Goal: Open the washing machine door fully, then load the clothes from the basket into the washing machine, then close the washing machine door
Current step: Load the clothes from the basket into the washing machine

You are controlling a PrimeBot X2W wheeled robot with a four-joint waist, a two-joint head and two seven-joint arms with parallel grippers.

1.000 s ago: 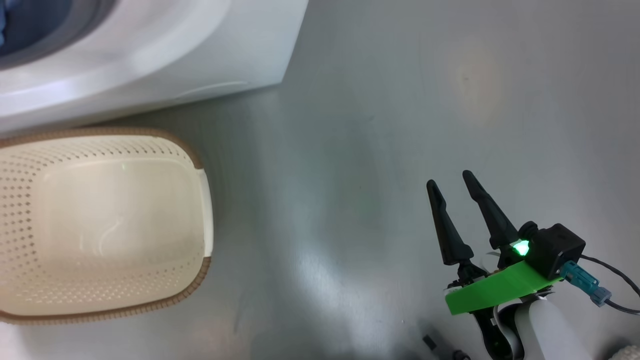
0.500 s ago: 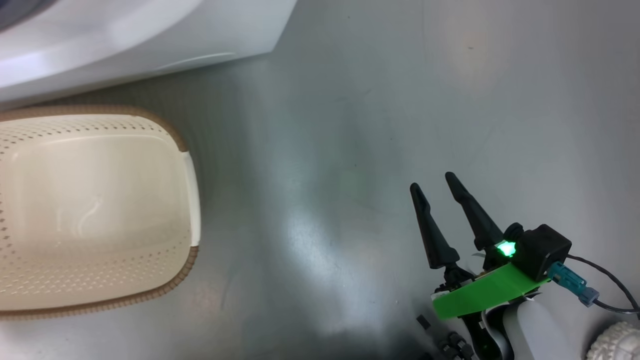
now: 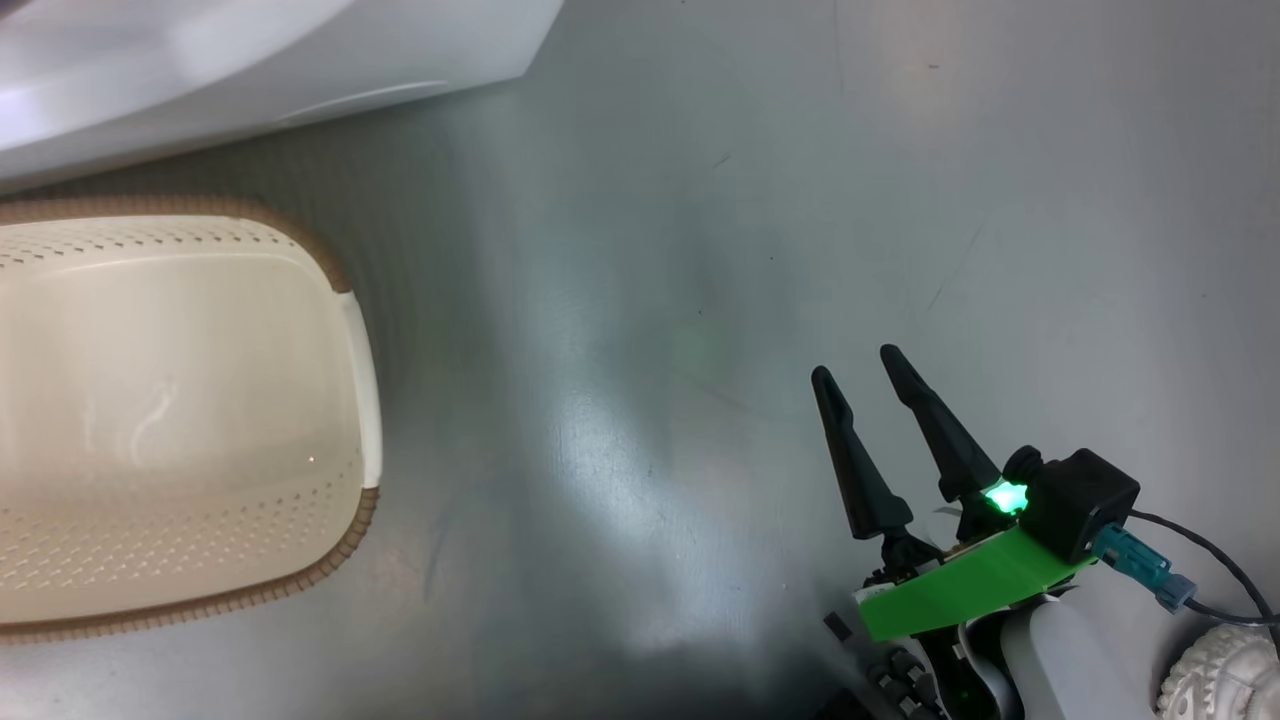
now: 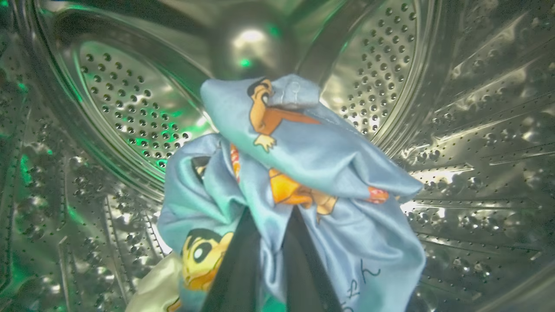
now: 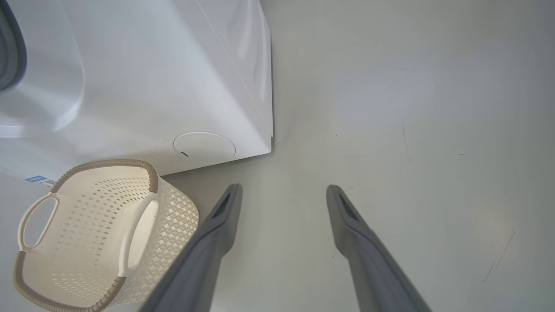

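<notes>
1. The clothes (image 4: 303,173), light blue cartoon-print garments, hung bunched inside the perforated steel drum (image 4: 455,108) of the washing machine (image 5: 173,86). They were most likely carried that deep so that letting go would drop them well past the opening.
2. The left jaws were nearly closed and pinched a fold of that fabric between the dark fingers (image 4: 236,268), with cloth draped over and around both fingers.
3. The basket (image 3: 200,540) stood on the floor (image 3: 700,250) just beside the machine's lower front edge, probably to keep each carry short. Its inside looked bare, so I judged this to be the last load, with only the release and shutting the machine left.
4. The left arm reached into the drum with its fingers pointed toward the back wall.
5. The right jaws were spread wide and held nothing. Their fingers (image 3: 850,450) hung over the floor, well apart from the basket and off the machine's corner, apparently parked out of the way.
</notes>
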